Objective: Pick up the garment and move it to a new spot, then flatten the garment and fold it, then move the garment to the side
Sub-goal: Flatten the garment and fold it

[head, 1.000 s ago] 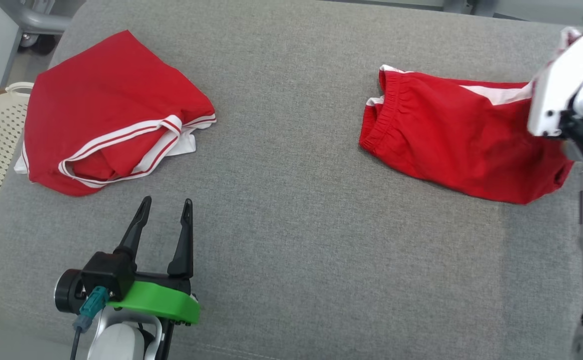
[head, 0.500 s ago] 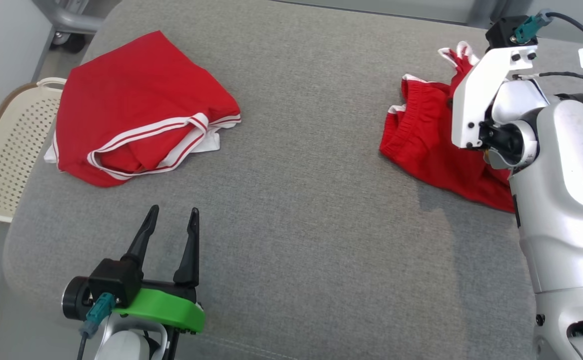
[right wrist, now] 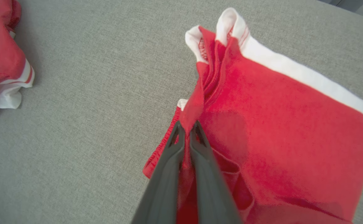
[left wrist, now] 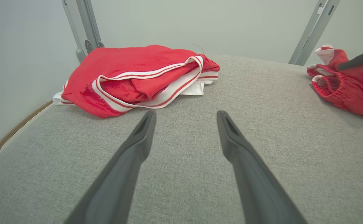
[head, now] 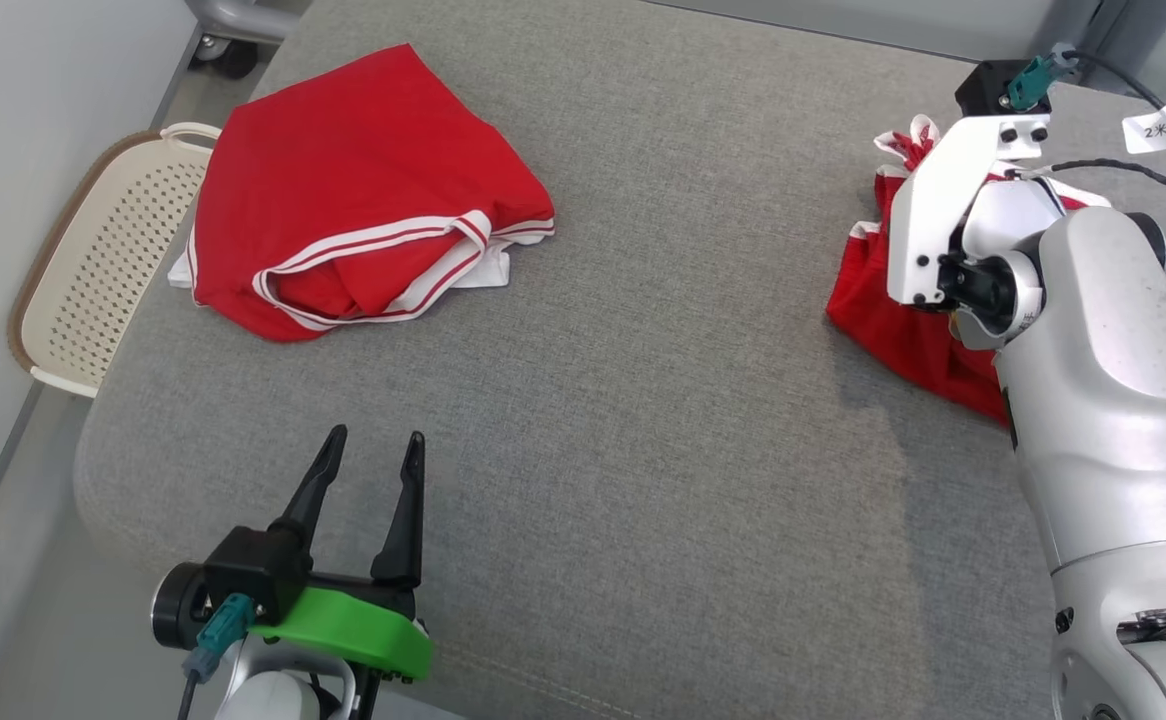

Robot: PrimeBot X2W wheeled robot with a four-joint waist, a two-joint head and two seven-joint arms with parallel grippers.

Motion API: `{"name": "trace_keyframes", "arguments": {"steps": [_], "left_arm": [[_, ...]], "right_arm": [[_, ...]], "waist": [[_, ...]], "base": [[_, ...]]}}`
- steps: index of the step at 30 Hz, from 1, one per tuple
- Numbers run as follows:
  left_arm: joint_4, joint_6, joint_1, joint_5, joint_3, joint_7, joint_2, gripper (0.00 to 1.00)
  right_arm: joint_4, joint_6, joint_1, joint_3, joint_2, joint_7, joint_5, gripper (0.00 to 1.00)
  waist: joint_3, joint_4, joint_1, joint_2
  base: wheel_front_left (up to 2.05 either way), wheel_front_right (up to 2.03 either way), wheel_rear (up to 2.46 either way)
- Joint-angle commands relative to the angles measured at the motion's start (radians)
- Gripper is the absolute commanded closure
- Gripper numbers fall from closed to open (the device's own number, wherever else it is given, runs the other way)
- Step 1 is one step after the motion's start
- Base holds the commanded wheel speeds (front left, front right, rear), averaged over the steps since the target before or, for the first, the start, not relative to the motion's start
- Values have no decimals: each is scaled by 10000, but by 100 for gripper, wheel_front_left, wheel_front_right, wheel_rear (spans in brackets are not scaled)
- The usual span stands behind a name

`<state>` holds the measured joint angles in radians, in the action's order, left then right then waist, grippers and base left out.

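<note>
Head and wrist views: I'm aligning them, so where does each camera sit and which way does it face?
Head view: on the head, facing down at the cushion; left claw open lower left, right arm right.
Left wrist view: left wrist, facing along its fingers toward the striped garment.
Right wrist view: right wrist, facing down; right claw shut on the shorts.
Shared: all show striped garment and shorts.

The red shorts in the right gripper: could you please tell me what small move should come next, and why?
Probably lower the right gripper a little and open it. It is shut on a bunched fold of the red shorts, and the lower cloth rests on the grey cushion, so this would likely lay the held end down on the shorts.
</note>
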<state>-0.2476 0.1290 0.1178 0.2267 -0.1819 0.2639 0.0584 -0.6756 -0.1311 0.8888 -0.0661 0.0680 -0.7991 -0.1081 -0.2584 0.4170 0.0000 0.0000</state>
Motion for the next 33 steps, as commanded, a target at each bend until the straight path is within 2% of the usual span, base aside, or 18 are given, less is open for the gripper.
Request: {"name": "trace_keyframes", "arguments": {"steps": [1, 2, 3, 12, 24, 25, 27, 33], "left_arm": [[5, 22, -20, 50, 14, 7, 1, 0], [8, 22, -11, 55, 8, 7, -8, 0], [17, 22, -3, 68, 18, 7, -17, 0], [38, 20, -57, -4, 304, 7, -50, 0], [144, 21, -173, -205, 455, 6, -8, 0], [160, 21, -178, -205, 462, 7, -2, 0], [207, 23, -178, -210, 493, 7, 8, 0], [316, 21, -37, -179, 475, 7, 3, 0]], "right_arm": [[-141, 6, 97, -78, -9, 125, 158, 100], [-212, 7, 155, -129, -10, 204, 249, 100], [-282, 6, 196, -154, -19, 273, 303, 0], [149, 6, 621, 60, -78, 1209, -706, 0], [1329, 4, -967, 101, 1158, 2118, -438, 0], [1435, 4, -1172, 76, 1197, 2182, -422, 46], [1635, 4, -1519, 11, 1217, 2321, -419, 100], [1941, 4, -2295, 144, 996, 2334, -381, 100]], "waist": [[-52, 117, 0, 0], [-67, 138, 0, 0], [-86, 155, 0, 0], [30, -129, 0, 0], [484, -696, 0, 0], [483, -726, 0, 0], [456, -785, 0, 0], [220, -833, 0, 0]], "base": [[0, 0, 0], [0, 0, 0], [0, 0, 0], [0, 0, 0], [0, 0, 0], [0, 0, 0], [0, 0, 0], [0, 0, 0]]}}
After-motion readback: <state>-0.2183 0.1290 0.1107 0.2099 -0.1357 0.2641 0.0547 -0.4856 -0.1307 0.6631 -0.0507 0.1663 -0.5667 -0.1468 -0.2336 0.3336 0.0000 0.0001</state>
